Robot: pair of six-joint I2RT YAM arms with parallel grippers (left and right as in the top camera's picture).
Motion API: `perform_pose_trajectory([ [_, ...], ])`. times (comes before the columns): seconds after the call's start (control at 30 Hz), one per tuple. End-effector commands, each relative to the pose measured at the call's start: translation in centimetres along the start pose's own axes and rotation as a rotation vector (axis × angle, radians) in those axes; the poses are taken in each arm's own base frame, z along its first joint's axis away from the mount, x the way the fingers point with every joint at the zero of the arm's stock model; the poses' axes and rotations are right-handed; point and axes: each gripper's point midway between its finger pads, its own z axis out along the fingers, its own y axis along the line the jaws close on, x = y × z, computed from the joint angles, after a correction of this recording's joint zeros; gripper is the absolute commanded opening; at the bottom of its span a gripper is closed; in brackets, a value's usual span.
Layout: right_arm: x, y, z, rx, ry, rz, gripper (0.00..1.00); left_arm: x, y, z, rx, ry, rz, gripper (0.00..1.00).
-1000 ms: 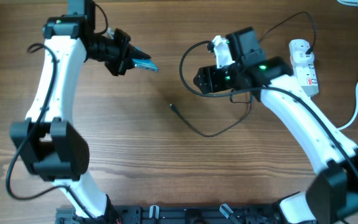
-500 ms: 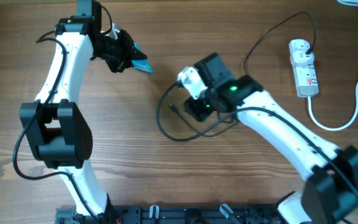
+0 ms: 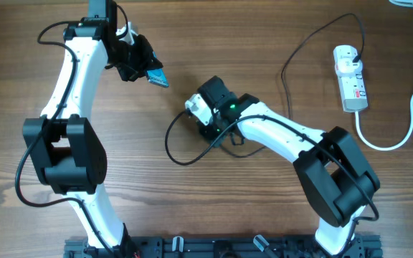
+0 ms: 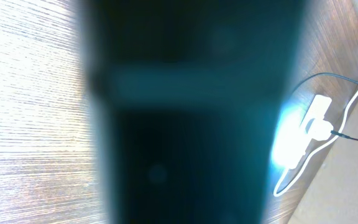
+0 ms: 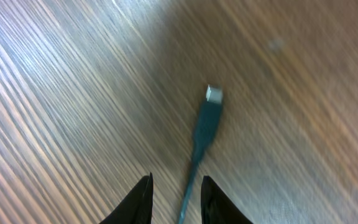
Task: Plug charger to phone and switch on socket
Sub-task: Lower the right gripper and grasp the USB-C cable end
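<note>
2 tools over brown wood-grain table (image 3: 214,208), left tool (image 3: 144,67) clamped on phone (image 3: 157,77), right tool (image 5: 176,190) apart astride charger (image 5: 206,121)

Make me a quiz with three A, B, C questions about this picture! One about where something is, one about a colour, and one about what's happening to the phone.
1. Where is the socket?
A) near the right edge of the table
B) under the left arm
C) in the middle

2. What colour is the charger?
A) white
B) black
C) red

3. The phone is:
A) lying flat on the table
B) held by the left pincer
C) plugged into the charger

Answers:
1 A, it sits at the far right, away from both arms.
2 B, its thin cable looks black on the wood.
3 B, the pincer grips it, and the charger's tip lies free.
</note>
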Motion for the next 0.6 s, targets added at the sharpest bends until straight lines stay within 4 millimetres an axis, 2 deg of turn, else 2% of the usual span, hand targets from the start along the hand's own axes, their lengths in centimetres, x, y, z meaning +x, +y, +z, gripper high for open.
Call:
perform_pose_trajectory([
  [0.0,-0.4,0.2,0.6,0.0,-0.015,-0.012,0.25,-0.4,0.1,-0.2,0.001,-0.009,0.025,0.04],
  [0.07,-0.4,0.1,0.9,0.001,-0.018,-0.006,0.25,-0.2,0.2,-0.2,-0.002,-0.002,0.02,0.04],
  [0.17,0.1,-1.0,1.2,0.064,0.009,-0.004,0.41,-0.2,0.2,-0.2,-0.003,-0.001,0.02,0.04],
  [0.2,0.0,-1.1,1.2,0.065,0.004,0.013,0.61,-0.2,0.2,-0.2,-0.003,-0.001,0.02,0.04],
  [0.23,-0.2,-1.1,1.2,0.067,-0.004,0.033,1.0,-0.2,0.2,-0.2,-0.003,-0.001,0.02,0.04],
  [0.3,-1.2,-1.5,0.9,0.079,-0.038,0.028,1.0,-0.2,0.2,-0.2,-0.003,-0.001,0.02,0.04],
  [0.33,-2.5,-1.9,-0.4,0.102,-0.049,0.028,0.89,-0.2,0.2,-0.2,-0.002,-0.002,0.02,0.04],
  [0.4,-5.5,-2.4,-4.2,0.136,-0.066,0.033,0.81,-0.2,0.2,-0.2,-0.002,-0.002,0.02,0.04],
  [0.43,-6.1,-2.2,-5.6,0.13,-0.053,0.035,0.78,-0.1,0.1,-0.2,0.001,0.0,0.017,0.04],
  [0.5,-5.3,-2.0,-6.1,0.12,-0.005,0.043,0.81,-0.1,0.1,-0.2,0.004,0.005,0.014,0.04],
  [0.57,-3.0,-1.3,-4.5,0.083,0.075,0.085,0.84,-0.1,0.1,-0.2,0.004,0.004,0.014,0.04],
])
